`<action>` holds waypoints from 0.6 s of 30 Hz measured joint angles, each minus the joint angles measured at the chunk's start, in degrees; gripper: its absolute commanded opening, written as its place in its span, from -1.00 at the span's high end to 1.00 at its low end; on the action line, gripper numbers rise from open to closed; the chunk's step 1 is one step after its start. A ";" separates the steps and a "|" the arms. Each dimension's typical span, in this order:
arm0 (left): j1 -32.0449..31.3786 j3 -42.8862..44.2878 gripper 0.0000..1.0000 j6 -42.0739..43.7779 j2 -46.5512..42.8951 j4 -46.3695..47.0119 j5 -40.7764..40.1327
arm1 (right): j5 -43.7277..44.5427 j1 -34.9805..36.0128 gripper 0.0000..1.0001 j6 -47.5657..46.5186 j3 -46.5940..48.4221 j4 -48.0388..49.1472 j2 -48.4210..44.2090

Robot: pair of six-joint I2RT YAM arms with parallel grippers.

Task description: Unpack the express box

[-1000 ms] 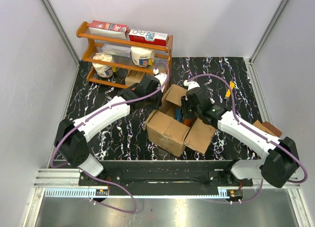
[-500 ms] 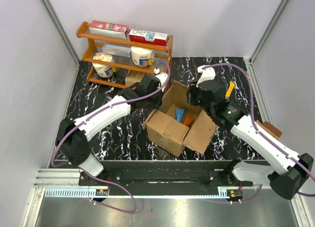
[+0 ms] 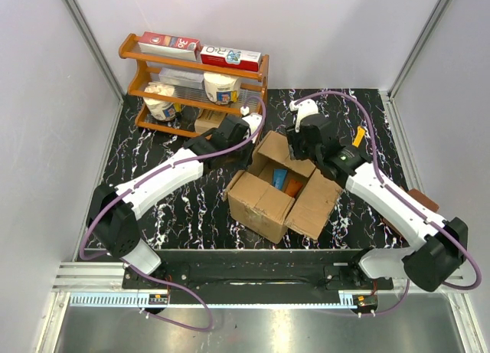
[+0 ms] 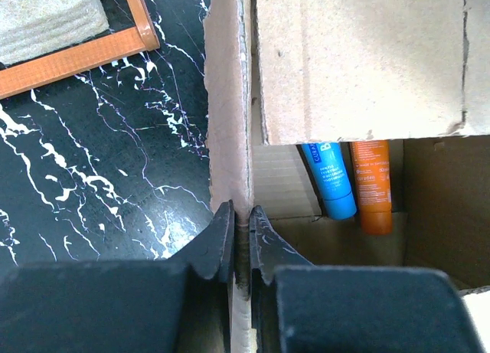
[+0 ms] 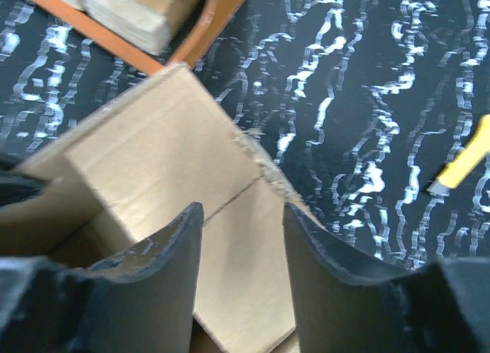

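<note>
**Carton stands open at mid-table**

On the black, white-veined marble table (image 3: 176, 207) we see the express box (image 3: 264, 200), rough brown corrugated card with its flaps splayed. Our left gripper (image 4: 240, 215) pinches its ragged wall edge. Our right gripper (image 5: 241, 215) hangs spread above the far flap, grasping nothing. A smooth blue tube (image 4: 331, 181) and an orange tube (image 4: 373, 186) lie inside, side by side.

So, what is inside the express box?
The express box holds a blue tube and an orange tube, side by side. A flap covers part of them.
</note>
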 measured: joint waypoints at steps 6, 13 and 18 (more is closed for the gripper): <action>0.00 0.00 1.00 -0.02 0.00 0.00 0.00 | -10.05 0.00 0.66 1.64 2.64 -1.75 -3.50; 0.00 0.00 1.00 -0.11 0.00 0.00 0.02 | -15.50 2.29 0.68 5.75 1.70 -2.47 -5.31; 0.00 0.00 1.00 -0.13 0.00 0.00 0.02 | -16.13 5.33 0.71 8.50 -3.61 -2.82 -5.01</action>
